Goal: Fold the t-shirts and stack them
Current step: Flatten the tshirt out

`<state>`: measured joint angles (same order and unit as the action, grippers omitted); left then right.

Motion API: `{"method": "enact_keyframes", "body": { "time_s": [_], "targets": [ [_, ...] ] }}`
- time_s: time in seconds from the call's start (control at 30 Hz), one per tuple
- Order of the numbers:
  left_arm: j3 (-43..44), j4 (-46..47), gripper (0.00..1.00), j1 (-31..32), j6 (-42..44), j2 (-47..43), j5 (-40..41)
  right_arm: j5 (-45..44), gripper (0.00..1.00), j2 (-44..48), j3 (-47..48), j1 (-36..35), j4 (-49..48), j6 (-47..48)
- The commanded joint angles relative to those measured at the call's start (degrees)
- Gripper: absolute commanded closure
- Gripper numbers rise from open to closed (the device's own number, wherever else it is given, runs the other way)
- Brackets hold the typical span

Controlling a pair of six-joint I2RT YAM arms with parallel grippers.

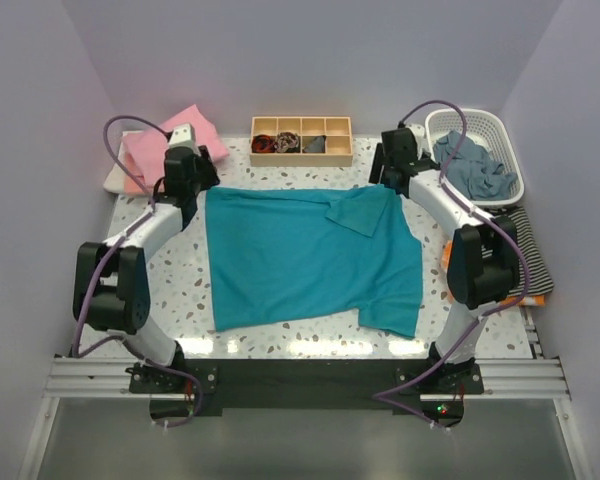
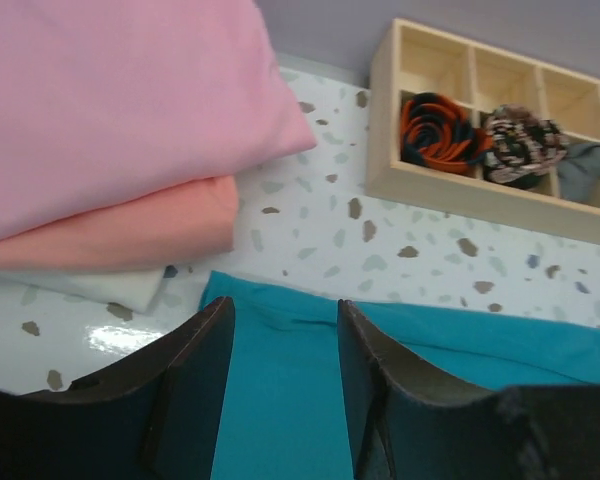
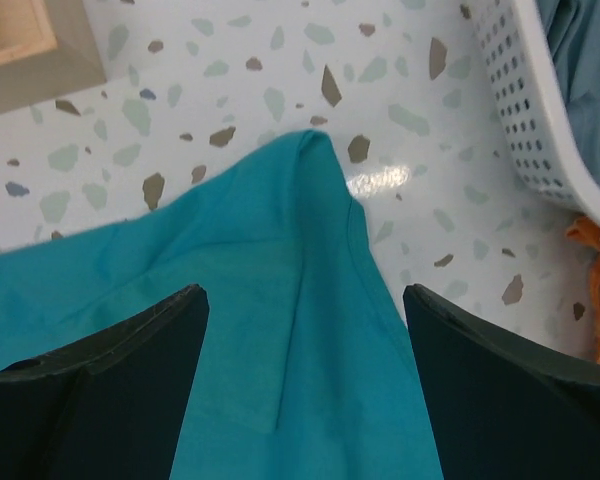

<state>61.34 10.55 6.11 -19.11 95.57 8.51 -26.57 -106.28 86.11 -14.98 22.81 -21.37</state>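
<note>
Top view: teal t-shirt (image 1: 300, 265) lies spread on the table (image 1: 175, 300), its far-right sleeve (image 1: 360, 210) turned in crookedly, both arms at its far edge. Left wrist: left end effector (image 2: 283, 310) has its jaws apart and empty over the shirt's far-left corner, just beside the folded stack (image 2: 130, 120); a careless swing could nudge that pile. Right wrist: right end effector (image 3: 302, 295) has its jaws wide, holding nothing, above a peaked, rumpled corner; folding over it would probably lock in creases.
</note>
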Motion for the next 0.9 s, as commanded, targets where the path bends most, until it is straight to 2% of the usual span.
{"method": "enact_keyframes", "body": {
  "time_s": [0.0,0.07,0.1,0.13,0.33,0.6,0.7,0.87],
  "targets": [
    [-4.8,5.6,0.49,3.2,-5.1,-4.8,-9.8,9.9,0.21,3.0,-3.6,0.0,6.2,-3.9],
    [-7.6,8.5,0.5,4.6,-6.8,-3.6,-14.2,12.7,0.24,3.5,-6.1,-0.1,6.8,-5.1],
    [-8.2,8.8,0.51,5.8,-7.2,-2.6,-15.0,13.6,0.3,4.0,-7.2,-0.1,6.6,-5.6],
    [-9.0,9.2,0.52,6.3,-7.6,-0.7,-16.5,14.5,0.31,4.1,-8.4,0.0,6.1,-5.8],
    [-12.8,13.7,0.55,6.9,-10.6,6.7,-18.4,16.5,0.41,2.3,-13.2,0.0,6.3,-6.7],
    [-11.2,8.8,0.57,5.1,-7.5,12.0,-13.9,10.7,0.41,1.7,-18.9,0.7,7.9,-7.8],
    [-11.2,8.5,0.58,4.6,-6.7,11.7,-14.6,10.3,0.4,2.5,-22.5,1.4,6.5,-8.1],
    [-10.2,3.6,0.59,4.3,-4.4,10.3,-8.8,9.6,0.39,3.3,-26.8,2.2,7.2,-9.2]
  ]
}}
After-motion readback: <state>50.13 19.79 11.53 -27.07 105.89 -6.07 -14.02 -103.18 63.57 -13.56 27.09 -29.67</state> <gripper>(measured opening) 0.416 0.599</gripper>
